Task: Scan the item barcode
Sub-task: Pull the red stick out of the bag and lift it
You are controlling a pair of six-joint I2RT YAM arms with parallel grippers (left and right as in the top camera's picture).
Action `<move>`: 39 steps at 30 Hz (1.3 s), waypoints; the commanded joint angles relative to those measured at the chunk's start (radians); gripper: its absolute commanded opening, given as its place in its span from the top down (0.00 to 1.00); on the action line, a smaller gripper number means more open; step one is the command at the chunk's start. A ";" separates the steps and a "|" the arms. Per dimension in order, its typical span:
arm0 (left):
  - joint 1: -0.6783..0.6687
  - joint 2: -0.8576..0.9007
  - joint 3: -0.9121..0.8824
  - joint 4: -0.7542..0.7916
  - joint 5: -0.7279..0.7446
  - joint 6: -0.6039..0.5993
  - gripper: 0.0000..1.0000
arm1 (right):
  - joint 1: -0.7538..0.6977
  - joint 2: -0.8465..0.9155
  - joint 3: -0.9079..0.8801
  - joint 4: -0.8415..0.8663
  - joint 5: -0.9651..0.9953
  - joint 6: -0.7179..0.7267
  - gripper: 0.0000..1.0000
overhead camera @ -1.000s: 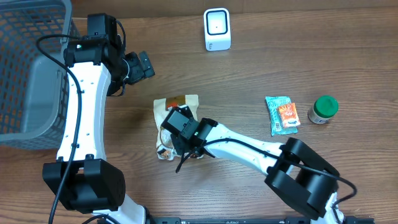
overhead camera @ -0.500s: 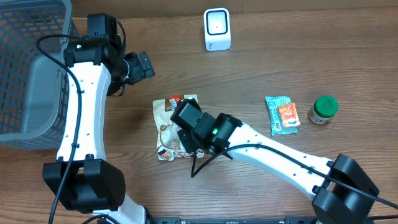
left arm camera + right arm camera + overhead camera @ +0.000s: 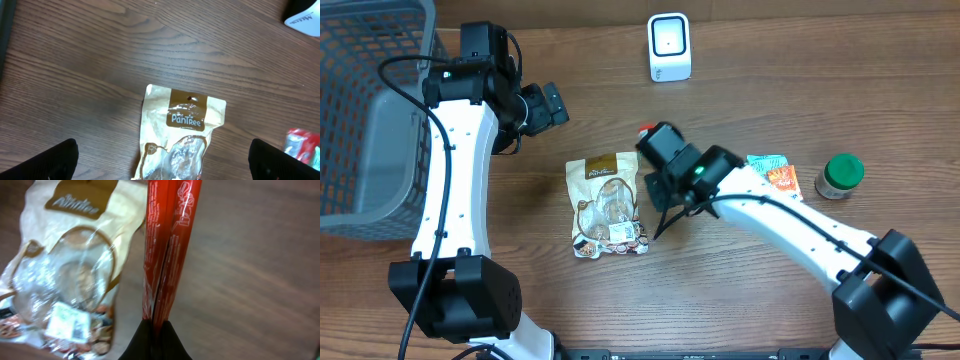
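My right gripper is shut on a thin red packet, which hangs edge-on from the jaws above the table. In the overhead view only a red tip of the packet shows, behind the wrist. A white barcode scanner stands at the back, beyond the packet. To the left of the right gripper lies a beige snack pouch flat on the wood, with a white label on it. My left gripper hovers open at the back left, above the pouch, holding nothing.
A grey mesh basket fills the left edge. A teal and orange sachet and a green-lidded jar lie at the right, close to the right arm.
The right gripper has lifted the red packet off the beige pouch and carried it to the right and toward the back. The pouch now lies uncovered. The left arm has not moved.
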 commanded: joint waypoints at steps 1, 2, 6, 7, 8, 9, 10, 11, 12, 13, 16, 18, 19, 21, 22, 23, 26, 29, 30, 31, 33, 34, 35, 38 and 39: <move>-0.006 -0.021 0.013 0.000 -0.003 0.012 0.00 | -0.043 -0.010 0.002 0.029 0.011 -0.164 0.96; -0.006 -0.021 0.013 0.000 -0.003 0.012 0.00 | -0.051 -0.010 0.002 0.041 0.017 -0.195 0.96; -0.006 -0.021 0.013 0.000 -0.003 0.012 0.00 | -0.072 -0.010 0.002 0.126 0.124 -0.325 0.96; -0.006 -0.021 0.013 0.000 -0.002 0.012 0.00 | -0.072 -0.010 0.002 0.154 0.155 -0.356 0.96; -0.006 -0.021 0.013 0.000 -0.003 0.012 0.00 | -0.072 -0.010 0.002 0.178 0.182 -0.377 0.96; -0.006 -0.021 0.013 0.000 -0.003 0.012 0.00 | -0.072 -0.010 0.002 0.211 0.218 -0.414 0.96; -0.006 -0.021 0.013 0.000 -0.002 0.012 0.00 | -0.072 -0.009 0.002 0.237 0.251 -0.443 0.96; -0.006 -0.021 0.013 0.000 -0.003 0.012 0.00 | -0.072 -0.008 0.002 0.261 0.282 -0.465 0.96; -0.006 -0.021 0.013 0.000 -0.003 0.012 0.00 | -0.072 -0.006 0.002 0.287 0.318 -0.492 0.96; -0.006 -0.021 0.013 0.000 -0.003 0.012 0.00 | -0.072 -0.005 0.002 0.312 0.356 -0.519 0.96; -0.006 -0.021 0.013 0.000 -0.002 0.012 0.00 | -0.072 -0.003 0.002 0.375 0.449 -0.567 0.96; -0.006 -0.021 0.013 0.000 -0.003 0.012 0.00 | -0.072 -0.003 0.002 0.410 0.497 -0.570 0.96; -0.006 -0.021 0.013 0.000 -0.003 0.012 0.00 | -0.072 -0.003 0.002 0.416 0.503 -0.570 0.96; -0.006 -0.021 0.013 0.000 -0.003 0.012 0.00 | -0.072 -0.003 0.002 0.407 0.504 -0.556 0.96; -0.006 -0.021 0.013 0.000 -0.002 0.012 0.00 | -0.072 -0.003 0.002 0.396 0.504 -0.529 0.96; -0.006 -0.021 0.013 0.000 -0.003 0.012 0.00 | -0.072 -0.003 0.002 0.386 0.504 -0.501 0.96; -0.006 -0.021 0.013 0.000 -0.003 0.012 0.00 | -0.072 -0.003 0.002 0.330 0.502 -0.348 0.96; -0.006 -0.021 0.013 0.000 -0.003 0.012 0.00 | -0.072 -0.003 0.002 0.266 0.404 -0.251 0.96; -0.006 -0.021 0.013 0.000 -0.003 0.012 0.00 | -0.072 -0.003 0.002 0.238 0.333 -0.239 0.96; -0.006 -0.021 0.013 0.000 -0.002 0.012 0.00 | -0.072 -0.003 0.002 0.207 0.255 -0.228 0.96; -0.006 -0.021 0.013 0.000 -0.003 0.012 0.00 | -0.072 -0.003 0.002 0.154 0.120 -0.213 0.96; -0.006 -0.021 0.013 0.000 -0.002 0.012 0.00 | -0.072 -0.003 0.002 0.127 0.055 -0.195 0.96; -0.006 -0.021 0.013 0.000 -0.003 0.012 0.00 | -0.072 -0.003 0.002 0.105 -0.002 -0.190 0.96; -0.006 -0.021 0.013 0.000 -0.003 0.012 0.00 | -0.072 -0.003 0.002 0.041 -0.127 -0.190 0.96; -0.006 -0.021 0.013 0.000 -0.003 0.012 0.00 | -0.072 -0.003 0.002 0.024 -0.148 -0.190 0.96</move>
